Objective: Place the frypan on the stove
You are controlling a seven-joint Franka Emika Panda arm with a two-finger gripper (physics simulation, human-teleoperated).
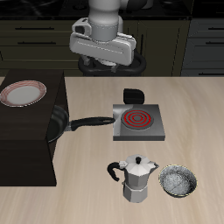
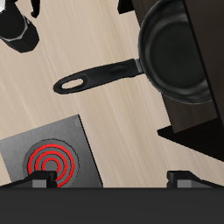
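The frypan is a round black pan resting partly inside a dark shelf, under its top, with its long handle sticking out over the wooden table toward the stove. The stove is a grey square plate with a red spiral coil and a black knob at its back edge. My gripper hangs high above the back of the table, behind the stove and apart from the pan. In the wrist view the frypan, its handle and the stove all show, and my gripper is open and empty.
A silver moka pot and a small grey speckled bowl stand near the table's front edge. A red-rimmed white plate lies on top of the dark shelf behind the pan. The moka pot also shows in the wrist view.
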